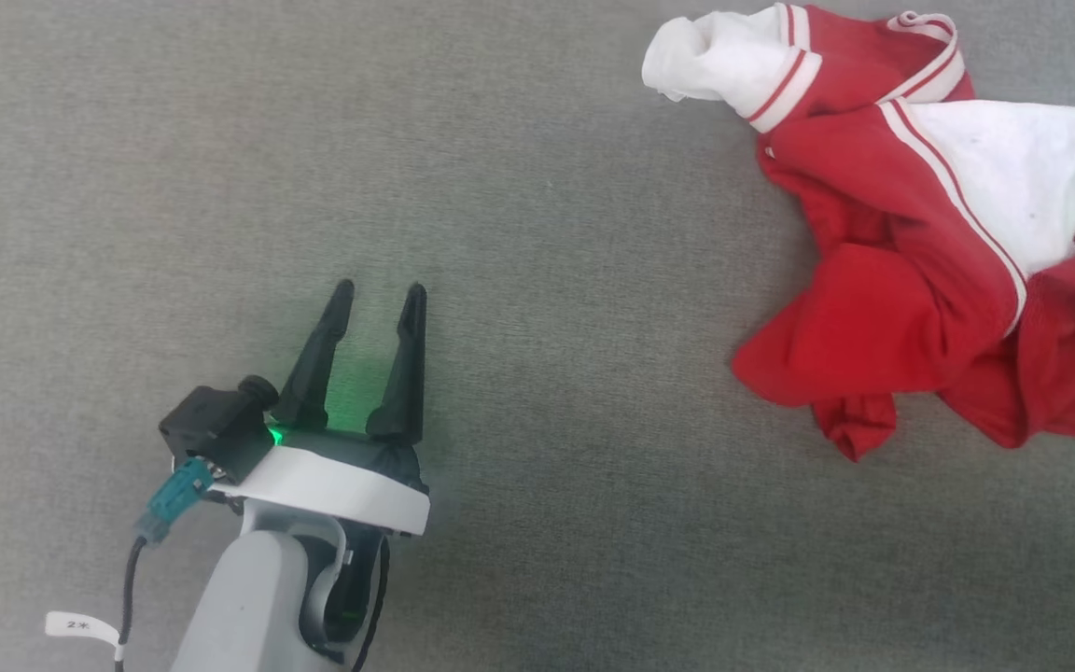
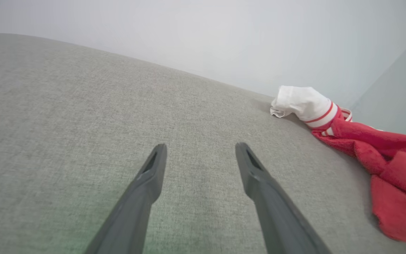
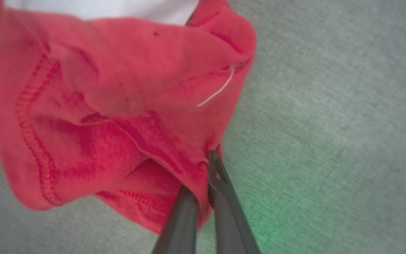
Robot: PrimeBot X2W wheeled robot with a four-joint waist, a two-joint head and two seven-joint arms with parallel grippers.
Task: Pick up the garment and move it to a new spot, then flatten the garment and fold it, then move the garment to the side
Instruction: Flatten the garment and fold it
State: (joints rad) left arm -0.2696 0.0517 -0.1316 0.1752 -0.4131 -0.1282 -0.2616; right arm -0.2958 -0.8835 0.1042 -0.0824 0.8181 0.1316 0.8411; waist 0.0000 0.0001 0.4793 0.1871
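The garment [image 1: 883, 252], a red jersey with white sleeves and striped trim, lies crumpled at the right of the grey cloth surface. My left gripper [image 1: 379, 297] hovers open at the lower left, well apart from it, with nothing between its fingers [image 2: 153, 169]. From the left wrist, the garment [image 2: 382, 158] lies off to the right, one white sleeve pointing toward the middle. My right gripper [image 3: 203, 173] is shut on a red fold of the garment [image 3: 118, 106] near its stitched hem; the cloth bunches between the two dark fingers.
The grey woven surface [image 1: 547, 280] spreads wide to the left and front of the garment. A pale wall [image 2: 224, 42] rises behind the surface's far edge in the left wrist view.
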